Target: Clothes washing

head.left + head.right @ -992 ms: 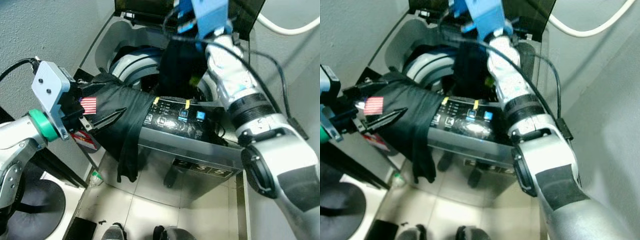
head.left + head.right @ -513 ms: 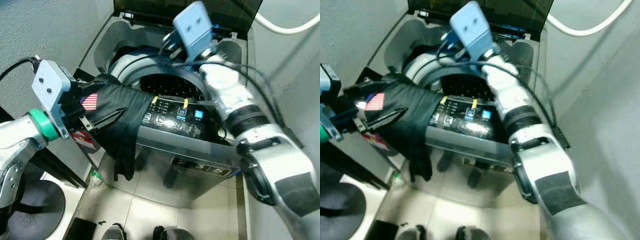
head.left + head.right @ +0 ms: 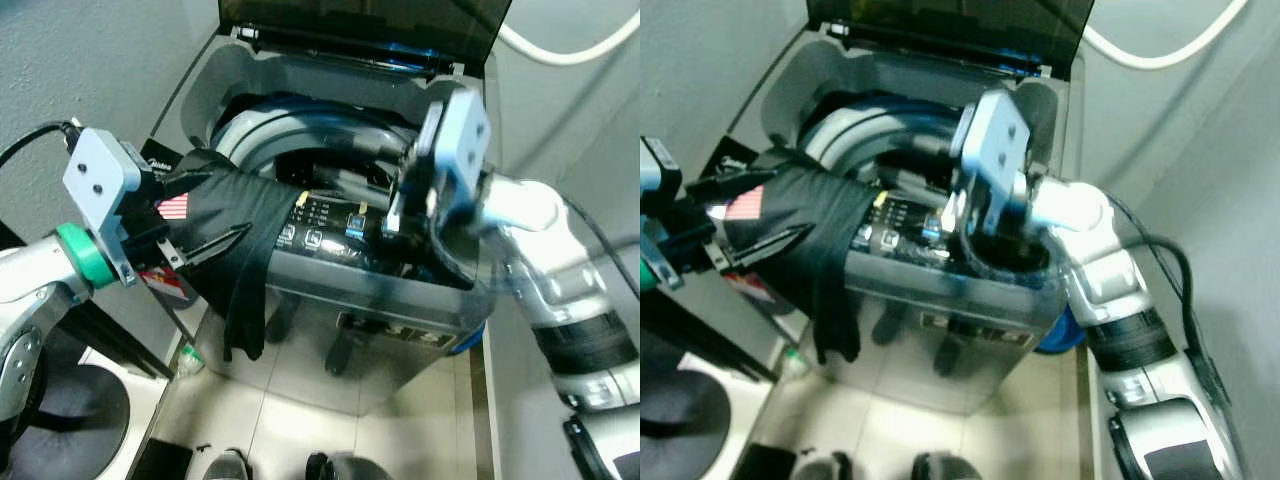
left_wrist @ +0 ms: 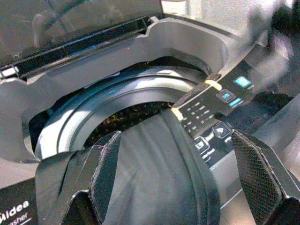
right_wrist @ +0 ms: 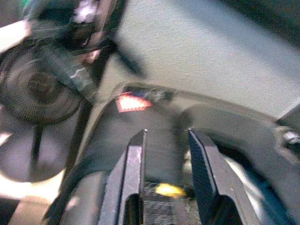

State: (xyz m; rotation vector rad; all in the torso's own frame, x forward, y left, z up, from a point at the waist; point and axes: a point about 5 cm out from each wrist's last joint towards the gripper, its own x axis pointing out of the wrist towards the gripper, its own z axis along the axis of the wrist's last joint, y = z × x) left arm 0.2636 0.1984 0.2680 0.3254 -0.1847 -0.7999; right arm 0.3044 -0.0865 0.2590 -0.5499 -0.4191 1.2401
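While my head camera looks down on the grey top-loading washing machine (image 3: 400, 300), its dark tinted lid (image 3: 360, 25) stands raised at the back and the round drum opening (image 3: 300, 150) lies exposed. A black garment with a small red-and-white striped flag patch (image 3: 240, 250) is draped over the machine's front-left corner, covering part of the control panel with its blue-lit buttons (image 3: 330, 225); one long end hangs down the front of the cabinet toward the pale tiled floor (image 3: 300, 420), and the upper part reaches the rim of the drum.

My left gripper (image 3: 205, 215) is at that corner, and its two black fingers are spread wide with the draped cloth between them. In my left wrist view the fingers (image 4: 105, 173) sit apart on either side of the fabric, not pinching it, and I cannot tell whether they touch the cloth.

My right gripper (image 5: 166, 173) is above the front-right part of the machine, pointing across the panel toward the garment. Its fingers are parted with a narrow gap and hold nothing; the wrist view is blurred, but I can make out the flag patch beyond them.

A white hose (image 3: 570, 45) curves along the grey wall behind the machine.
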